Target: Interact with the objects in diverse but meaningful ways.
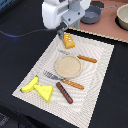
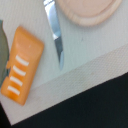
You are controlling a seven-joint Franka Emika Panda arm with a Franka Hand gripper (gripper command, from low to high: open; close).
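- Banana (image 1: 30, 84), cheese wedge (image 1: 45, 91), and sausage (image 1: 64, 92) lie on the placemat (image 1: 100, 65) at the exterior view's left.
- Plate (image 1: 68, 66) sits mid-mat, fork (image 1: 64, 81) and knife (image 1: 79, 57) flanking it as a place setting.
- Gripper (image 1: 62, 34) hovers above the bread loaf (image 1: 68, 42); jaws are wide open.
- Saucepan (image 1: 93, 14) stands on the worktop (image 1: 107, 25), off the mat.

Both pictures are small, coarse and soft, and the exterior view is evenly and fairly brightly lit from above, with the pale mat (image 1: 75, 70) almost washed out against the dark worktop (image 1: 20, 60). Below the claw (image 1: 62, 34), the bread loaf (image 1: 68, 41) casts only a short, faint shadow, and the robot arm itself looks smeared. The wrist view is blurred throughout, with a dull sheen along the knife blade (image 2: 56, 35) and soft edges on the loaf.
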